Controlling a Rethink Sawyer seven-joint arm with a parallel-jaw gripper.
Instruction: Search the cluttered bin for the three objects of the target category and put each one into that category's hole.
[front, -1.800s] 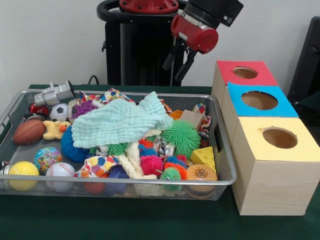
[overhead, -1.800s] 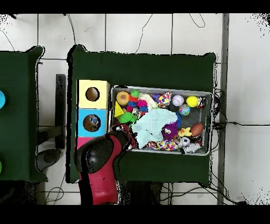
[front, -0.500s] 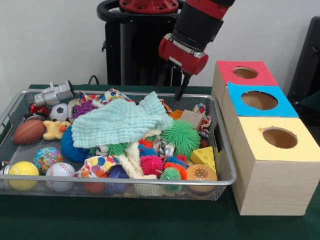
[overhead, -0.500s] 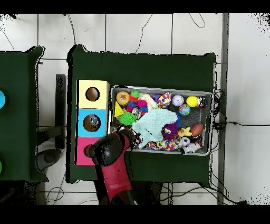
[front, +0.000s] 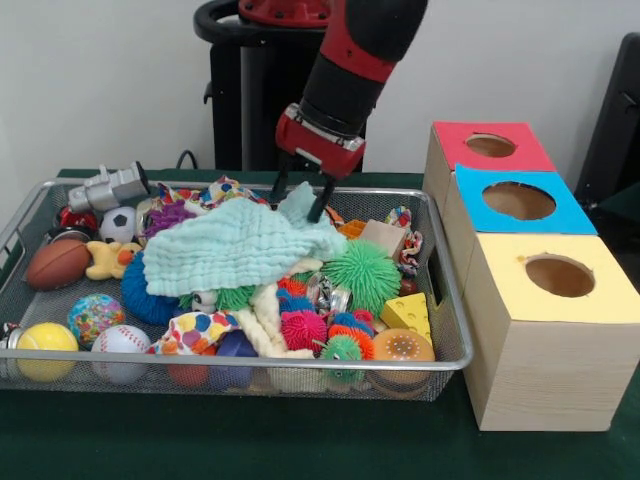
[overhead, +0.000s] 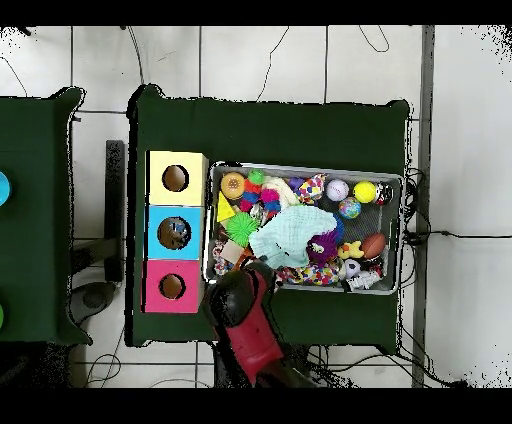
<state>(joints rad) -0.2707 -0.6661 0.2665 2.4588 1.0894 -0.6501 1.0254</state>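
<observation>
The bin (front: 250, 363) is a silver wire-mesh basket on the green table, heaped with toys; it also shows in the overhead view (overhead: 401, 230). A mint-green cloth (front: 240, 245) lies over the middle of the heap. My gripper (front: 298, 200) is open and hangs at the bin's back, its two fingers on either side of the cloth's raised corner. It holds nothing. In the overhead view my red arm (overhead: 245, 320) covers the gripper at the bin's near-left corner. Three wooden boxes with round holes stand beside the bin: red (front: 530, 155), blue (front: 575, 215), yellow (front: 610, 300).
Around the cloth lie a green spiky ball (front: 362, 272), a cheese wedge (front: 408, 315), a football (front: 57, 262), a yellow tennis ball (front: 45, 345), a baseball (front: 120, 345), a small soccer ball (front: 117, 225) and silver binoculars (front: 108, 187). The black pedestal (front: 250, 100) stands behind the bin.
My gripper has moved from above the bin's corner by the red box toward the bin's middle, and come down to the cloth's raised corner. It stays open.
</observation>
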